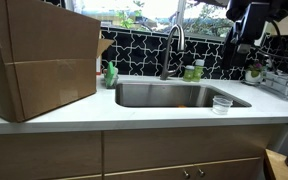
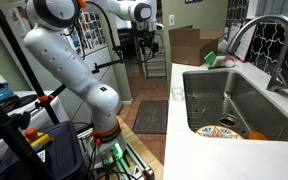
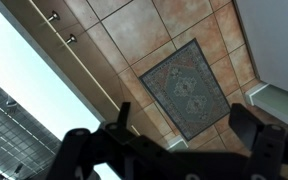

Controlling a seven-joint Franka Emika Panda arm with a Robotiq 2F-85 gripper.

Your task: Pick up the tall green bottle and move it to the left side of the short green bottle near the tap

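Noting gripper point(image 3: 169, 142) wide open, empty; over floor, we have jaws well clear of short green bottle point(image 1: 187, 74) near tall green bottle point(image 1: 196, 69).

A: What surfaces do you get on your feed?
B: I see a brushed steel sink point(image 1: 154, 95), a shinier metal tap point(image 1: 168, 55), a smooth white counter point(image 1: 134, 118).
A: I get matt brown cardboard on the box point(image 1: 39, 60), pale wood cabinets point(image 1: 44, 155), a reddish tile floor point(image 3: 134, 25), a woven rug point(image 3: 189, 90).
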